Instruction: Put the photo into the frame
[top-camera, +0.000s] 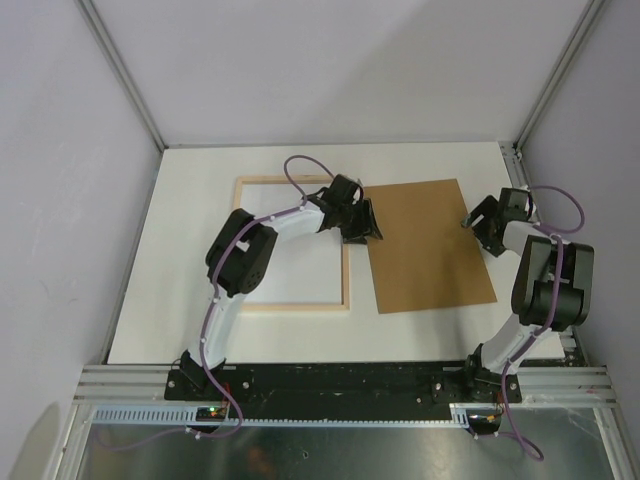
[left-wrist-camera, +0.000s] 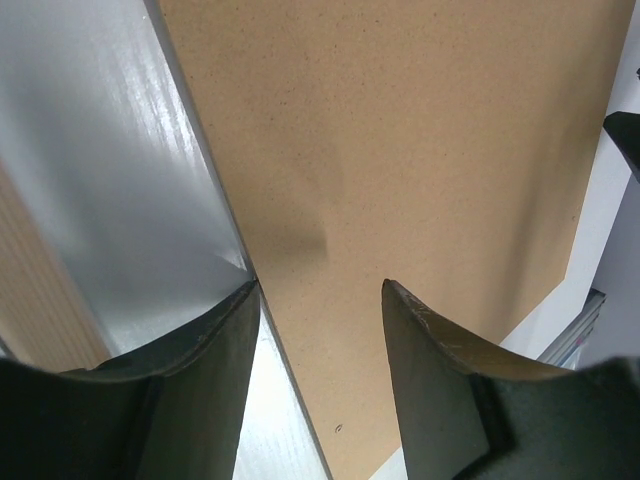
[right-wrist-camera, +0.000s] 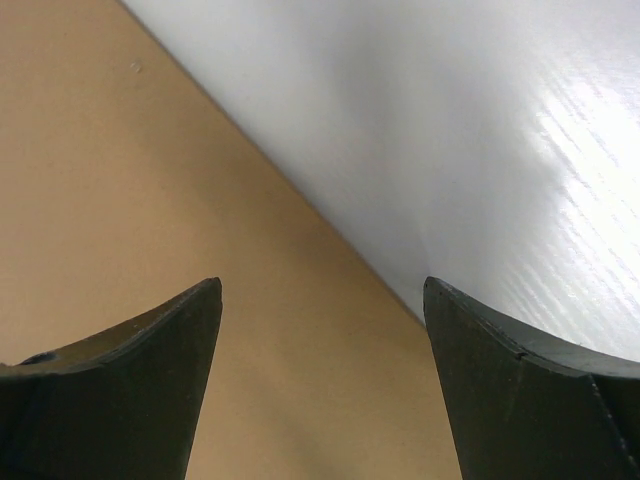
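The frame (top-camera: 290, 306) lies pale-wood side up at the table's left centre, and its opening shows white. The photo's cat print shows in no view. In the left wrist view the glossy grey-white table top shows between the frame's wood (left-wrist-camera: 30, 290) and the brown backing board (left-wrist-camera: 420, 130). My left gripper (top-camera: 362, 232) (left-wrist-camera: 320, 285) is open over the board's left edge, its left fingertip at that edge. My right gripper (top-camera: 472, 222) (right-wrist-camera: 320, 285) is open and empty over the board's right edge (right-wrist-camera: 120, 200).
The brown backing board (top-camera: 425, 250) lies flat to the right of the frame. White table (right-wrist-camera: 480, 130) shows beyond the board's right edge. Grey walls with metal posts (top-camera: 120, 75) enclose the table, and a black rail (top-camera: 340, 380) runs along the near edge.
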